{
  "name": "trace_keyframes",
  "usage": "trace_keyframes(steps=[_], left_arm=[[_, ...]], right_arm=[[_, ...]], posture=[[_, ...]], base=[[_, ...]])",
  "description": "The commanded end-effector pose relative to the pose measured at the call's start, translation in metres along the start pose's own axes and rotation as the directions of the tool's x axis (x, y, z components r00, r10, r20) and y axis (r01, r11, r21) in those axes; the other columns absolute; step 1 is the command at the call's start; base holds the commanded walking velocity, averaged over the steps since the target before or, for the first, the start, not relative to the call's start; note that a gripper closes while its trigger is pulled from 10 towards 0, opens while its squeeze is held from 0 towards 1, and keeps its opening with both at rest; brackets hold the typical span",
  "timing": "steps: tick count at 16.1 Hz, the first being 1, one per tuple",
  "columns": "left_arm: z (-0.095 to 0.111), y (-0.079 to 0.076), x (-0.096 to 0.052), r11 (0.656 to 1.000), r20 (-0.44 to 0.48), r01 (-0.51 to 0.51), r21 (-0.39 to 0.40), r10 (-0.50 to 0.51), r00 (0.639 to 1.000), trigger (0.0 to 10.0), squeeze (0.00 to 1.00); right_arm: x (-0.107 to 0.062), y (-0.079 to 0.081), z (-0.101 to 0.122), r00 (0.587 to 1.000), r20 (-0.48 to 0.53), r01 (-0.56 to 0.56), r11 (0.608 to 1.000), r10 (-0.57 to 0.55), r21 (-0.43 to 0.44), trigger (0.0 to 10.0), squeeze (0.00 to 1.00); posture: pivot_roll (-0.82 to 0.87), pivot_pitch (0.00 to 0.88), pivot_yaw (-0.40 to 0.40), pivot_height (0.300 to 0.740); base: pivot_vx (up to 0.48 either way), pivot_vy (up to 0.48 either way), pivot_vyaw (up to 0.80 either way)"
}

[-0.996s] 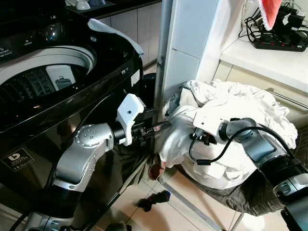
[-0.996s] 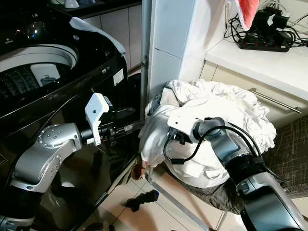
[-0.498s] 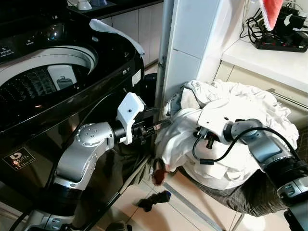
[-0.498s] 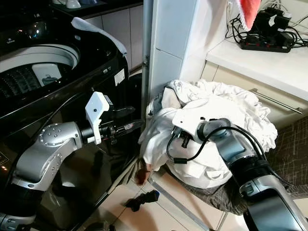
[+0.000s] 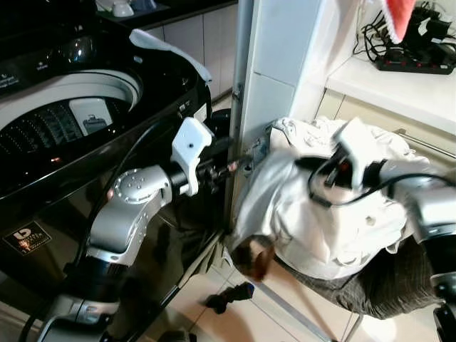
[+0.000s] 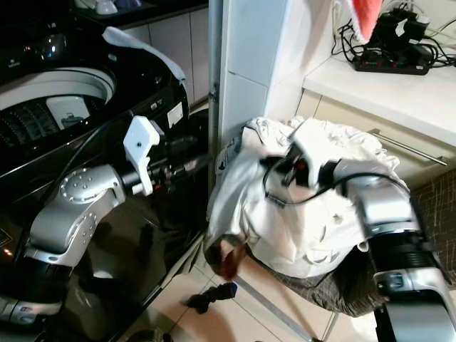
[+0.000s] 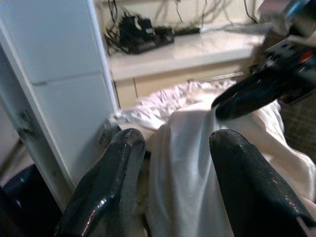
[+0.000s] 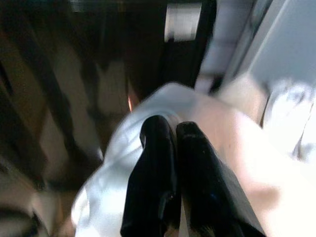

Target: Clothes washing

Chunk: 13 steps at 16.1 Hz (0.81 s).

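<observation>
— What's the right claw doing?

— Its two fingers are pressed together on a fold of the white garment, and it has come up in the last second. The cloth has lifted with it and now drapes off the pile of laundry on the chair, its lower end hanging towards the floor. The picture is smeared there, so I'd guess it is one shirt, not two.

— And the left claw?

— Spread wide, holding nothing, still poised at the front corner of the washing machine, pointing at the cloth.

— So what does that mean?

— The garment is coming free of the pile, I think. It isn't in the drum yet; it has to be carried across to the open top.
</observation>
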<state>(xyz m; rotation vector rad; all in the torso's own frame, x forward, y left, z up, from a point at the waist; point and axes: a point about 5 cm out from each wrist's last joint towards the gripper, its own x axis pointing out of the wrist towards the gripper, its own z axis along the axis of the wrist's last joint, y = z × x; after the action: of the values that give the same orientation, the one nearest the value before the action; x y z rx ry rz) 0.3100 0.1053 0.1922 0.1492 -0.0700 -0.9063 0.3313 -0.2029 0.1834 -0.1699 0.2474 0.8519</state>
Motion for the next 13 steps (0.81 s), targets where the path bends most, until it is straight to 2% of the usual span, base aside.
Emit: trace_keyframes(steps=[1,2,3,4,5,6,7,13], left_arm=[[0.017,0.008,0.006,0.999,0.068,-0.048,0.004,0.048,0.997,10.0,0.00],[0.035,0.010,0.015,0.997,0.155,-0.060,-0.054,0.068,0.986,10.0,0.00],[0.044,0.010,0.020,0.995,0.195,-0.047,-0.089,0.064,0.979,10.0,1.00],[0.056,0.002,0.031,0.993,0.247,0.016,-0.119,0.014,0.969,10.0,1.00],[0.060,-0.003,0.037,0.991,0.258,0.052,-0.120,-0.019,0.966,10.0,1.00],[0.064,-0.005,0.045,0.985,0.291,0.047,-0.166,0.003,0.957,10.0,1.00],[0.066,-0.007,0.052,0.983,0.303,0.054,-0.178,0.002,0.953,10.0,1.00],[0.066,-0.008,0.054,0.982,0.301,0.063,-0.176,-0.007,0.953,10.0,1.00]], right_arm=[[-0.008,-0.002,0.034,0.985,0.170,-0.004,1.000,-0.002,0.031,0.0,0.00],[-0.012,-0.001,0.062,0.951,0.309,-0.015,0.997,-0.007,0.070,0.0,0.00],[-0.014,0.000,0.076,0.928,0.371,-0.028,0.996,-0.006,0.086,0.0,0.00],[-0.017,0.006,0.102,0.878,0.479,-0.066,0.992,0.007,0.105,0.0,0.00],[-0.019,0.010,0.116,0.848,0.530,-0.093,0.989,0.017,0.116,0.0,0.00],[-0.019,0.016,0.128,0.825,0.563,-0.122,0.987,0.042,0.106,0.0,0.00],[-0.019,0.021,0.135,0.809,0.584,-0.148,0.984,0.063,0.100,0.0,0.00],[-0.019,0.022,0.136,0.805,0.589,-0.157,0.982,0.068,0.100,0.0,0.00]], posture=[[0.01,0.000,0.014,0.740],[0.00,0.000,0.018,0.740],[0.00,0.000,0.019,0.740],[-0.01,0.000,0.021,0.740],[-0.01,0.000,0.022,0.740],[-0.02,0.000,0.022,0.740],[-0.02,0.000,0.022,0.740],[-0.02,0.000,0.022,0.740]], base=[[0.000,0.000,0.00],[0.000,0.000,0.00],[0.000,0.000,0.00],[0.000,0.000,0.00],[0.000,0.000,0.00],[0.000,0.000,0.00],[0.000,0.000,0.00],[0.000,0.000,0.00]])
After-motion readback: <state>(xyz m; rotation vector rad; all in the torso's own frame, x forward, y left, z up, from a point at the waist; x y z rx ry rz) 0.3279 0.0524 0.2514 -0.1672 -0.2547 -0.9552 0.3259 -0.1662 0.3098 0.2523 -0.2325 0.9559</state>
